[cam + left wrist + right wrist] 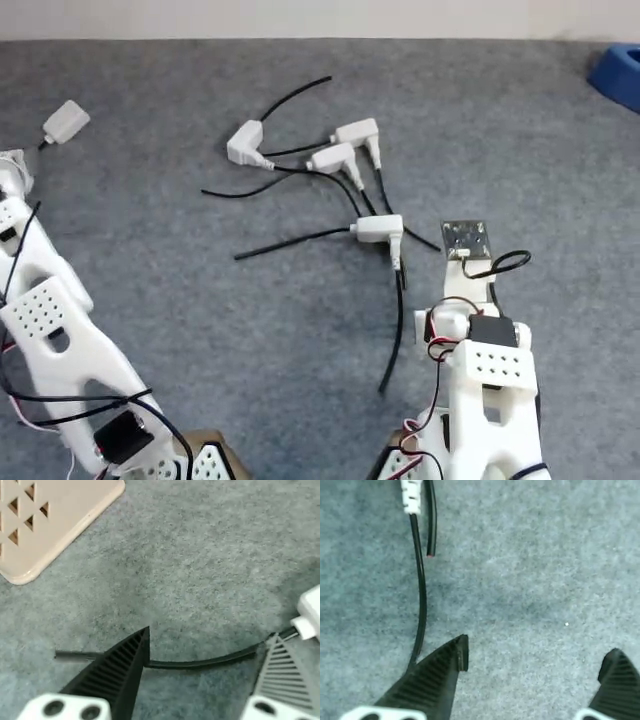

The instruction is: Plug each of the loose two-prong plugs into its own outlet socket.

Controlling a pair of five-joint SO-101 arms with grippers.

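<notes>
Plainly, 5 small white plugs lie on the grey mat (150, 300), each trailing a thin black cord. 4 form a loose cluster near the middle, the nearest plug (379, 229) just beside the right gripper (467, 240), and 1 lone plug (66, 121) sits well apart at the far left (which pieces are plugs and which are sockets I cannot tell). They look light, with hard, smooth shells that could slip. The cords are limp and will likely drag or twist a lifted body. The best hold is probably across the flat sides of the shell, not on the cord or prongs.

The left gripper (210, 637) is almost fully open, the lone plug's cord (205, 662) lying between its fingers and a beige basket (50, 525) beyond. The right gripper is spread, holding nothing, over bare mat beside the nearest plug's cord (421, 600).
</notes>
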